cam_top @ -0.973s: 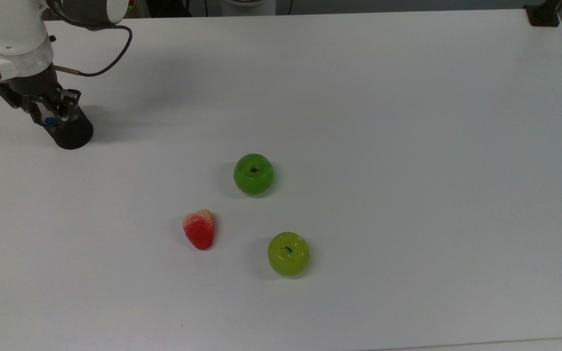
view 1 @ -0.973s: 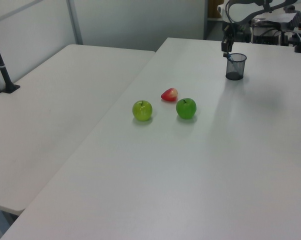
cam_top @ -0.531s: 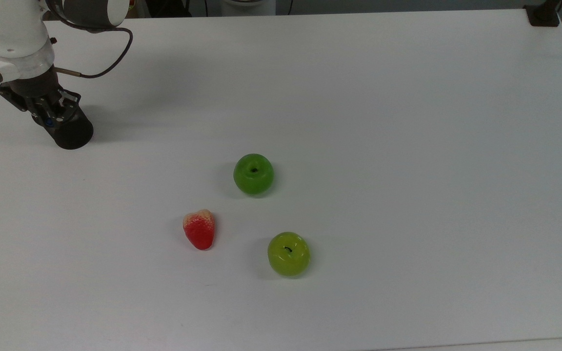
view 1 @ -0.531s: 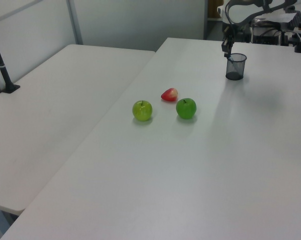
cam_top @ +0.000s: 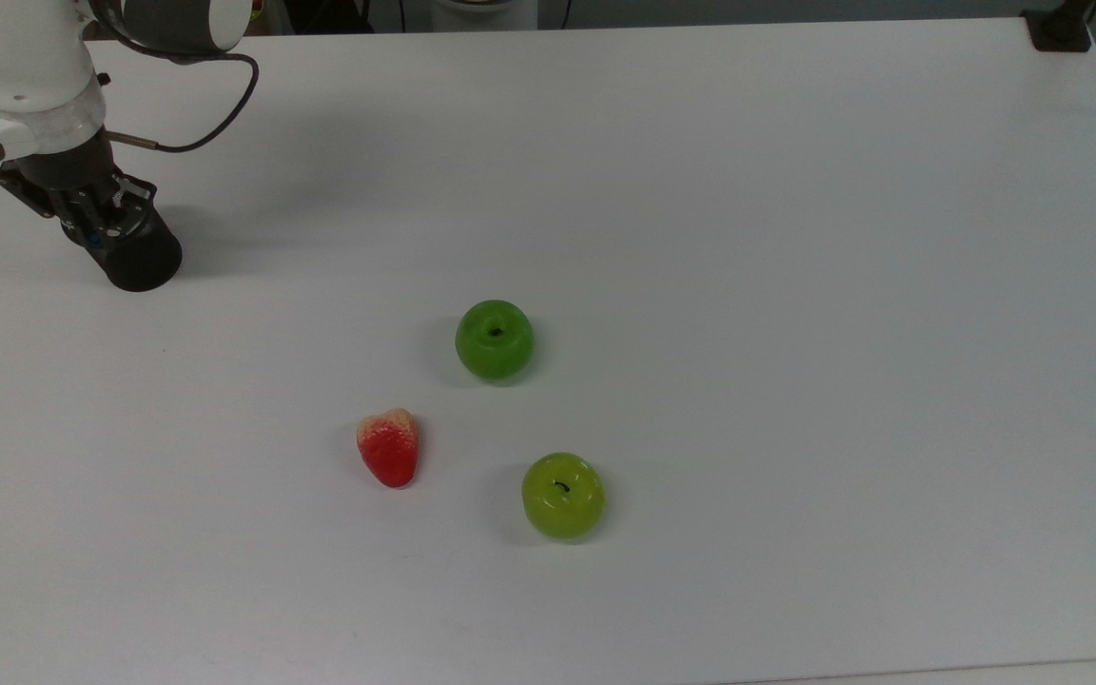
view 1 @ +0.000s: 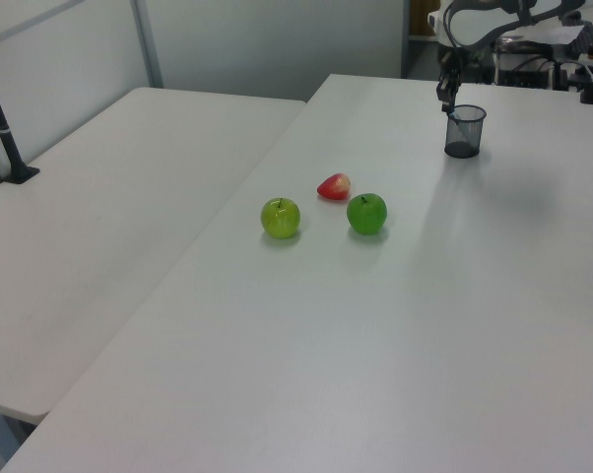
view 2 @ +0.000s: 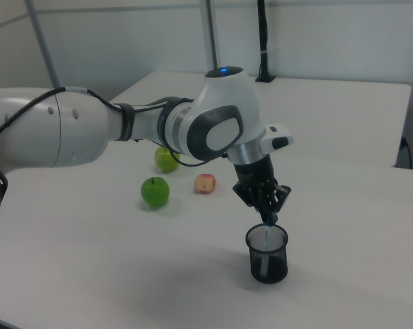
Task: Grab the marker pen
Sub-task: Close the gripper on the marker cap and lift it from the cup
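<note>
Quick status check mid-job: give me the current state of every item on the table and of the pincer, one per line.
Slim white marker pen with blue cap: upright in the cup, cap end pinched by the pincer.
Black mesh cup: upright on the table, pen inside.
Pincer: shut on the pen's top, just above the cup rim.
Dark green apple: resting, stem up.
Yellow-green apple: resting, stem up.
Red strawberry: lying on its side.
</note>
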Controlling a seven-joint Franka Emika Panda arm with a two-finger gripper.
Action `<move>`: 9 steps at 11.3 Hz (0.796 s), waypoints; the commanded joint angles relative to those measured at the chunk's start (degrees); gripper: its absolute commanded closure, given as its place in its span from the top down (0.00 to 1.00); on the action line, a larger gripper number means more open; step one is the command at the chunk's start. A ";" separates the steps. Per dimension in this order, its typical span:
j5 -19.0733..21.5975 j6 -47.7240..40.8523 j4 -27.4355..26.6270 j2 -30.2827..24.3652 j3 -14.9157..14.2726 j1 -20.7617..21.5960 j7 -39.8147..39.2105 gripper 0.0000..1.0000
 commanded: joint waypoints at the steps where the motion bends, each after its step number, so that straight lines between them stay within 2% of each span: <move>1: -0.29 0.77 -0.83 -1.84 0.06 -0.45 -0.39 0.04; 4: 0.68 -0.98 -0.56 -5.35 0.15 -1.06 -0.31 0.04; 6: 2.61 -3.70 1.27 -8.25 0.15 -1.15 -0.22 0.04; 8: 6.29 -4.15 2.95 -11.41 -0.11 -1.85 -0.04 0.04; 9: 6.66 -4.33 2.95 -12.64 -0.11 -2.03 0.05 0.05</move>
